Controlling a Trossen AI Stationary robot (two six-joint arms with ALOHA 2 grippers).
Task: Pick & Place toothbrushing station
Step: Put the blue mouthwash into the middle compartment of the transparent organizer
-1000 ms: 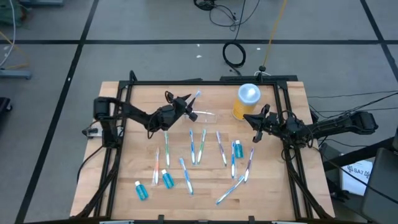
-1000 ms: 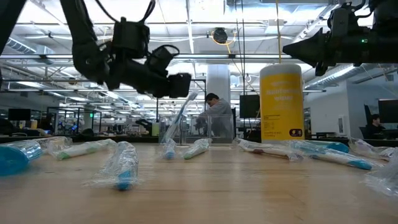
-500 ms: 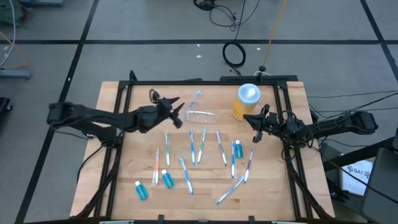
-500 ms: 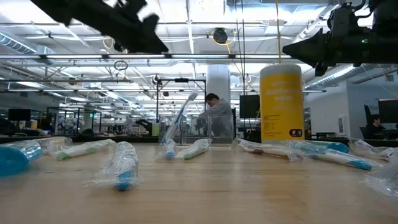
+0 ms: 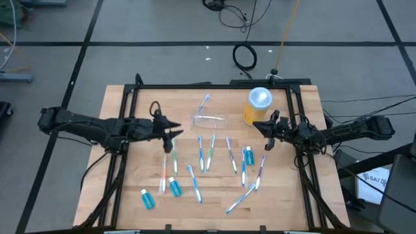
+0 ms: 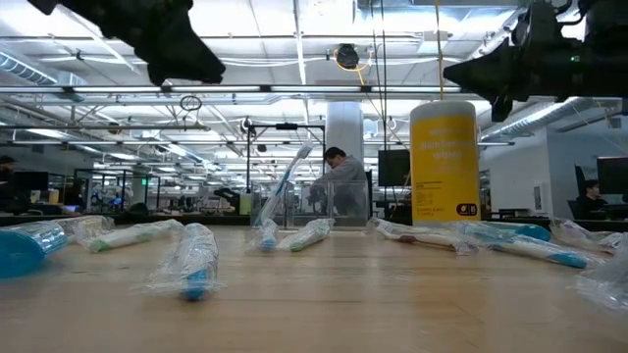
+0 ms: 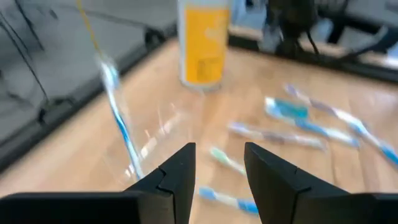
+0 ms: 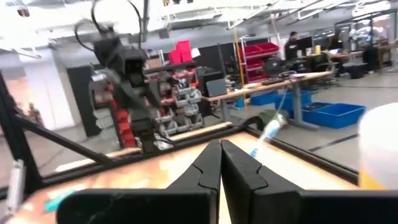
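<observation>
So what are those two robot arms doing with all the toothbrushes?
Right now neither arm holds anything. The left gripper hangs open above the table, beside the clear plastic cup, which has one toothbrush leaning in it. The right gripper waits shut next to the yellow jar. Lots of wrapped toothbrushes lie scattered on the wood.

The left gripper (image 7: pixel 217 177) holds its jaws apart and empty above the table (image 7: pixel 323 168). Ahead stand the clear toothbrushing station (image 7: pixel 155 134) with a blue toothbrush (image 7: pixel 118 112) inside, and the yellow jar (image 7: pixel 203 43).
</observation>
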